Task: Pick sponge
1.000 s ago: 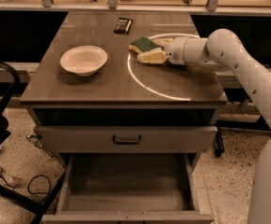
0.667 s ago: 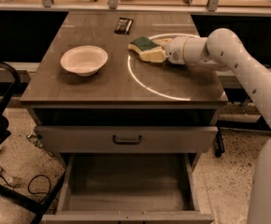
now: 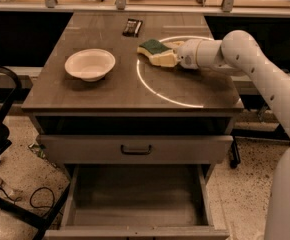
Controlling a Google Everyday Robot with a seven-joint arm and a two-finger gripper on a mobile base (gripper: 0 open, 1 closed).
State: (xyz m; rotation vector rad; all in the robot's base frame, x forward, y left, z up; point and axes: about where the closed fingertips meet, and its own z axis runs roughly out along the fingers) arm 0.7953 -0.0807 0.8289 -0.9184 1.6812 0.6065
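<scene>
1. Sponge, wavy-edged, dark green top over pale yellow foam (image 3: 156,52), lies toward one o'clock on the brown wooden tabletop (image 3: 110,91).
2. From three o'clock the white robot arm (image 3: 257,69) brings its gripper (image 3: 176,58) against the sponge's right end; whether it is clamped, I cannot tell.
3. At nine o'clock sits a round white bowl (image 3: 90,64), and at twelve a small black packet (image 3: 132,27).

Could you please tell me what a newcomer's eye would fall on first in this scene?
The big white arm reaches in from the right across the table, with its gripper right at the green and yellow sponge towards the back. A white bowl sits to the left of the sponge, and below the tabletop the bottom drawer stands wide open.
</scene>
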